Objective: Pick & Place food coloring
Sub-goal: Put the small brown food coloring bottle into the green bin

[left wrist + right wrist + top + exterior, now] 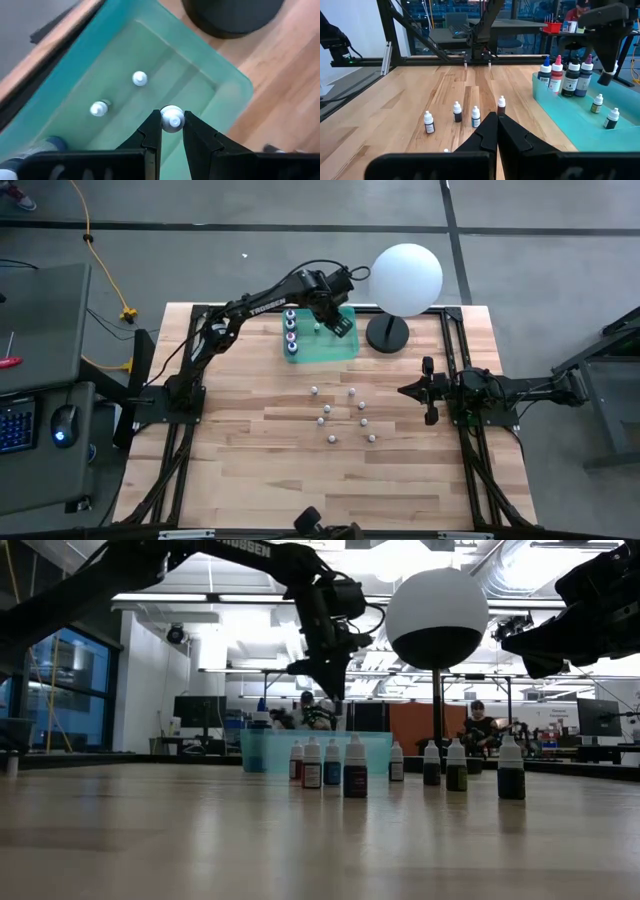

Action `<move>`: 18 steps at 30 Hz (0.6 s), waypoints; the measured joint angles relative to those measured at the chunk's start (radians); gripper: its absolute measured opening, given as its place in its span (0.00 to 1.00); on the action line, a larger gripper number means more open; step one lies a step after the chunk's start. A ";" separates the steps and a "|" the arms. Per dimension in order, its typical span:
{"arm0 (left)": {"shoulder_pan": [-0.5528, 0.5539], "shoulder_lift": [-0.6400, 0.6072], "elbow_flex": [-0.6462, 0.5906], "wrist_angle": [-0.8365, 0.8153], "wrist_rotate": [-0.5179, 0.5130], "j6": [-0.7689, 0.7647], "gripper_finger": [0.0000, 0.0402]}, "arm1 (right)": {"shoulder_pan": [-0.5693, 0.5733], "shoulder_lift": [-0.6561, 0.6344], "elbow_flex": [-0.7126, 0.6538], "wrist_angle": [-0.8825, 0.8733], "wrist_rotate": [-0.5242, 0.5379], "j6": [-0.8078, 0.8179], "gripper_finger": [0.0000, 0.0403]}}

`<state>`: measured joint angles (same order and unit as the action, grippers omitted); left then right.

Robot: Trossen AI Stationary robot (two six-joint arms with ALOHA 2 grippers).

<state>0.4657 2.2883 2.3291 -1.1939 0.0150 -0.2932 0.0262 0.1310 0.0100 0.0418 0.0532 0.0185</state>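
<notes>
Left wrist view: left end effector [172, 125] clamps a white-capped bottle [172, 119], apparently above the teal tray [220, 75].

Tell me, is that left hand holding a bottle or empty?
Holding one. The left hand over the teal bin has its fingers closed on a white-capped food coloring bottle.

Held bottle [172, 120]: only the white cap shows between the left gripper [172, 131] fingers, body hidden below. Larger bottles [35, 147] in the teal bin [227, 82] blurred, cut by the frame edge. Loose bottles [340, 415] mid-table too small from overhead to tell colours. Sphere base [230, 15] cut off.
</notes>
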 joint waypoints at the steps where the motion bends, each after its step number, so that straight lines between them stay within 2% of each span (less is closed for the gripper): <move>1: 0.000 0.000 0.000 0.000 0.002 0.001 0.13 | 0.000 0.000 0.000 0.000 0.000 0.000 0.00; 12: -0.008 0.036 0.000 -0.043 0.048 0.053 0.13 | 0.000 0.000 0.000 0.000 0.000 0.000 0.00; 18: 0.000 0.042 -0.001 -0.057 0.038 0.012 0.13 | 0.000 0.000 0.000 0.000 0.000 0.000 0.00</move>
<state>0.4660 2.3306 2.3280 -1.2513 0.0526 -0.2809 0.0262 0.1310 0.0098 0.0418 0.0532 0.0185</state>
